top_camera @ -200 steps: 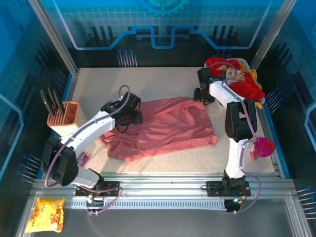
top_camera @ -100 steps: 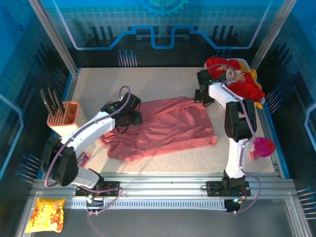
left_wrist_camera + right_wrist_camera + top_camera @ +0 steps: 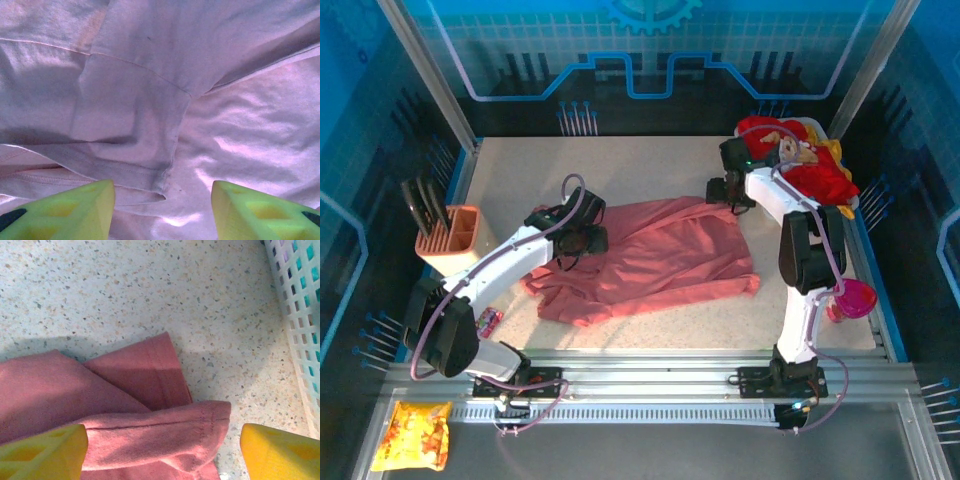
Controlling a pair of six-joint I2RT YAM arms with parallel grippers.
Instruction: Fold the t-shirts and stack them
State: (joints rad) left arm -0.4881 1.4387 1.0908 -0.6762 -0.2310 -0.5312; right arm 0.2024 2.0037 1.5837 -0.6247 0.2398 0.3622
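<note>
Right hand (image 3: pixel 723 190) opened wider; pink t-shirt (image 3: pixel 650 255) stretches left-to-right across table.

**A:** Where's the dusty rose-pink cloth t-shirt (image 3: pixel 650 255)?

**B:** Middle of the speckled flat table (image 3: pixel 650 165). The left gripper (image 3: pixel 161 184) is over its left side, and the right gripper (image 3: pixel 163 427) is at its far right corner.

**A:** Behind that?

**B:** The white plastic lattice basket (image 3: pixel 295 315), far right corner, with red and yellow cloth t-shirts (image 3: pixel 815 180) heaped in it. The orange-yellow crinkled snack bag (image 3: pixel 412 433) lies near left, before the silver metal rail (image 3: pixel 650 370).

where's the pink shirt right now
In the top view the pink shirt lies spread across the middle of the table; the right wrist view shows its corner near the basket.
</note>
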